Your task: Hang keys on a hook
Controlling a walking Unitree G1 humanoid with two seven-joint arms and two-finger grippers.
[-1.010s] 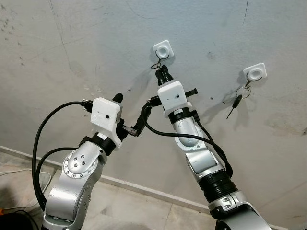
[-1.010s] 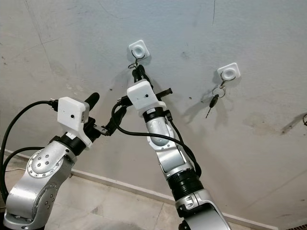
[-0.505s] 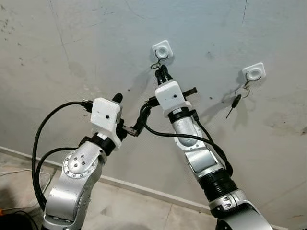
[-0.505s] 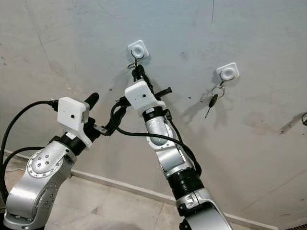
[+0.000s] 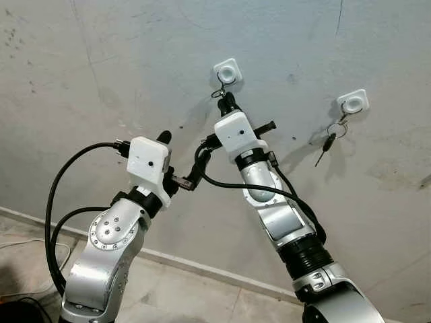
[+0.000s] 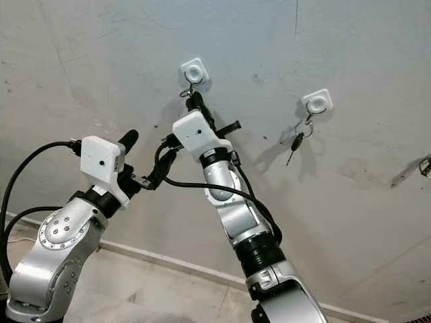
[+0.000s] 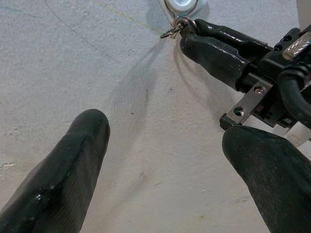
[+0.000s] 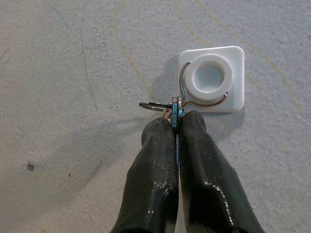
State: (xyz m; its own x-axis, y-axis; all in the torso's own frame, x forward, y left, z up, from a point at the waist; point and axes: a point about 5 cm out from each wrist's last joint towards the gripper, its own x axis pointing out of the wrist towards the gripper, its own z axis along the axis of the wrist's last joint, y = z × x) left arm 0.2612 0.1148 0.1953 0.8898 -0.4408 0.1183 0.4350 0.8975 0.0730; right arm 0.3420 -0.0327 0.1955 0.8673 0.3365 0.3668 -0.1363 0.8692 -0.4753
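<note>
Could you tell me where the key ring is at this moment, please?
The key ring is pinched in the right gripper just below the left-hand wall hook, touching its wire; a second hook to the right holds another key.

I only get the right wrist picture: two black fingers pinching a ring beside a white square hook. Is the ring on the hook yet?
Observer: I cannot tell; the key ring touches the hook wire, and the right gripper is shut on it.
Operator: Where's the other arm?
Observer: The left gripper is open, lower on the wall.
Operator: Any other hooks?
Observer: Yes, a second hook to the right, with a dark key hanging from it.
</note>
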